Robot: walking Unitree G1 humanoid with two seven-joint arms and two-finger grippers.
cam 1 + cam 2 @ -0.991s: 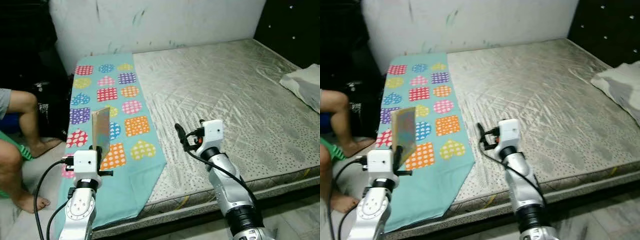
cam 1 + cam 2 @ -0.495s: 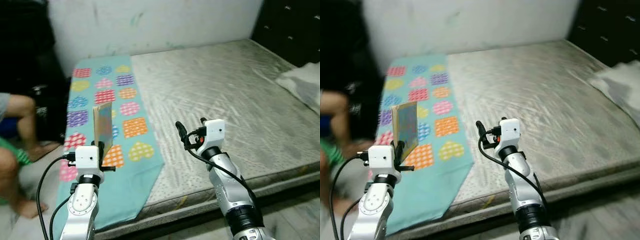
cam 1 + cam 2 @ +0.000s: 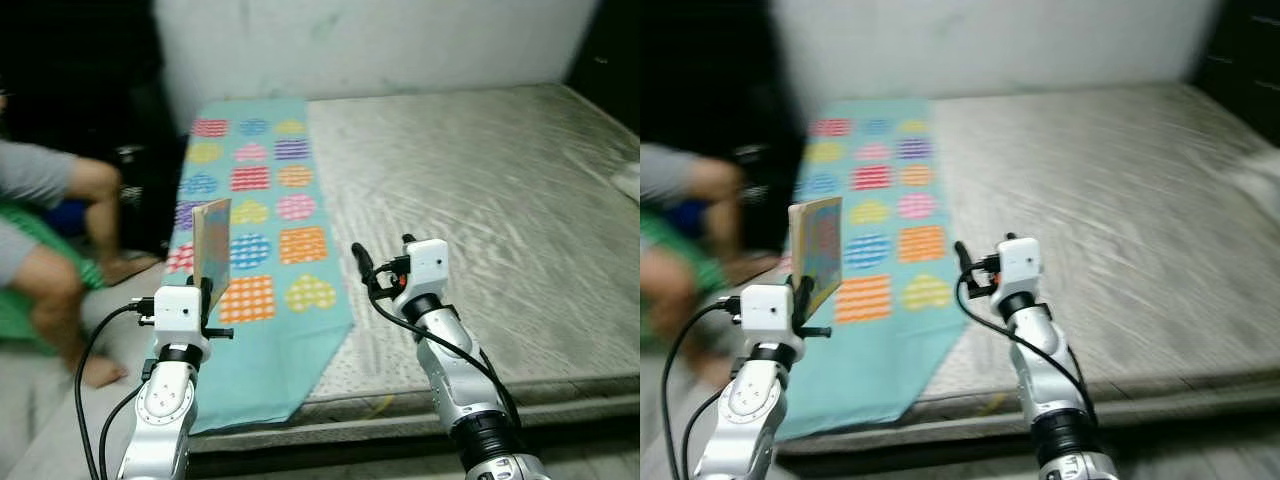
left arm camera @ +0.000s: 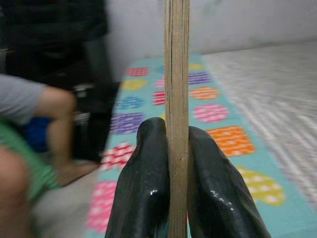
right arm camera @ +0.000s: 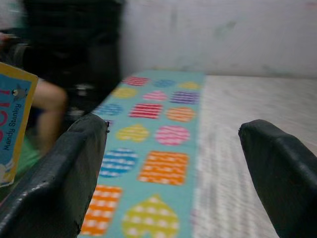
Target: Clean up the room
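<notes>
Two head views first: your left gripper (image 3: 207, 290) holds a thin, flat children's book with a blue cover (image 3: 212, 250) upright, edge toward you, out over the near corner of the turquoise mat printed with coloured hearts and squares (image 3: 262, 190). That mat lies along the left strip of the grey quilted mattress (image 3: 480, 190). Your right gripper (image 3: 378, 268) hovers over the mattress just right of the mat's edge, carrying nothing. Compared with a second ago the whole picture has slid to the right and gone blurrier, so it is your camera turning left, not the things moving. A seated person's bare legs (image 3: 70, 230) now take up more of the left side, and the pale bundle at the far right has almost left the frame. The book sits in the grip just as it did.

In the left wrist view, your two black fingers (image 4: 143, 183) are clamped on the book's lower edge, which stands straight up between them.

In the right wrist view, your fingers (image 5: 74, 168) stand wide apart with nothing between, and the book's blue cover shows at one side.

I judge you are turning away from the bed to carry the book to wherever it belongs, so mind the person's legs as you swing.
</notes>
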